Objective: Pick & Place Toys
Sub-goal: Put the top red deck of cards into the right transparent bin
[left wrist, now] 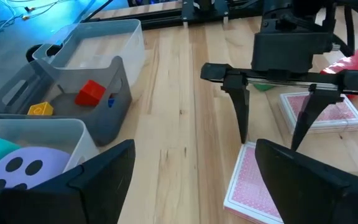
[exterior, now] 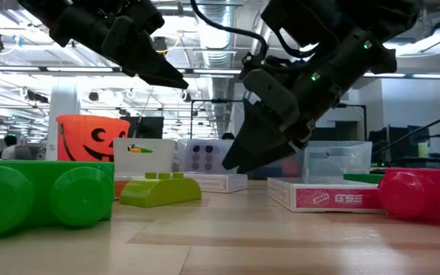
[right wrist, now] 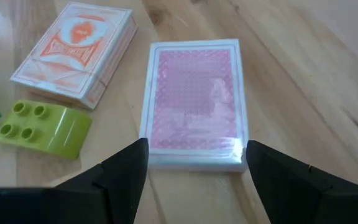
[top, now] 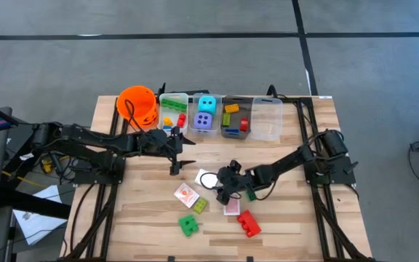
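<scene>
A pink-backed card deck (right wrist: 194,99) lies flat on the table; it also shows in the high view (top: 208,178). My right gripper (right wrist: 194,165) is open, pointing down, with one finger at each long side of the deck's end nearest its camera. My left gripper (top: 179,151) is open and empty, above the table left of the deck, near the bins. An orange-faced deck (top: 186,194), a lime brick (top: 198,206), a green brick (top: 188,225), a red brick (top: 249,223) and a second pink deck (top: 231,207) lie on the table. My right gripper's fingers (right wrist: 126,171) come from above and stand beside the long edges of the pink-backed deck at one end (right wrist: 191,152). I cannot tell whether they touch it. The deck lies flat on the table.
An orange pumpkin bucket (top: 137,103) stands at the far left. Beside it stand a row of bins: one with bricks (top: 173,109), one with a cyan and a purple die (top: 206,115), a grey one with bricks (top: 235,116) and a clear one (top: 267,118).
</scene>
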You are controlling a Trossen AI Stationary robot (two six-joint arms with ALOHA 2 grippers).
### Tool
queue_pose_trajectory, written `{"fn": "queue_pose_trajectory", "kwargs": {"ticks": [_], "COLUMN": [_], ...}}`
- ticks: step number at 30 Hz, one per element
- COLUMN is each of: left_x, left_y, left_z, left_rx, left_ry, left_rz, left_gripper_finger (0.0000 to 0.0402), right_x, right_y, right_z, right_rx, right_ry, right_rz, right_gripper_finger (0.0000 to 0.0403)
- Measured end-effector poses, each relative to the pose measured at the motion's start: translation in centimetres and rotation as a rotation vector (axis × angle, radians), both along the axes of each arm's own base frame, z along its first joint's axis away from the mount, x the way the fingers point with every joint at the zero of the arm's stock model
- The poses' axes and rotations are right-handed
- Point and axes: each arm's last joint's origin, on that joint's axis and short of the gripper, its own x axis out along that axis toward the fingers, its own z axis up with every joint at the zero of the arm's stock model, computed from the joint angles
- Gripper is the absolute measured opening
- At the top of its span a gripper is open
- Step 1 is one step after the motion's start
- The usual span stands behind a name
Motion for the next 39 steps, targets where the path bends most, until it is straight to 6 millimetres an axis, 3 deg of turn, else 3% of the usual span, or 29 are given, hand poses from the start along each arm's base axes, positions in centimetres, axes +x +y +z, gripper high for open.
{"fn": "queue_pose_trajectory", "kwargs": {"ticks": [16, 29, 39], "left_x": [0.0, 0.0, 0.0], "left_y": [0.0, 0.0, 0.0], "left_z": [0.0, 0.0, 0.0], "left_rx": [-0.001, 0.000, 0.000], "left_ry": [0.000, 0.000, 0.000], "left_rz": [-0.002, 0.001, 0.001], "left_gripper_finger": [0.0328, 0.0326, 0.0326], "right_x": [-0.4, 0.0, -0.1], "right_y": [0.9, -0.3, -0.1], "right_z": [-0.1, -0.1, -0.1], "right_rx": [-0.015, -0.057, -0.071], "right_ry": [0.017, 0.026, 0.035], "right_rz": [0.026, 0.029, 0.052], "right_gripper_finger": [0.0266, 0.0266, 0.0266]}}
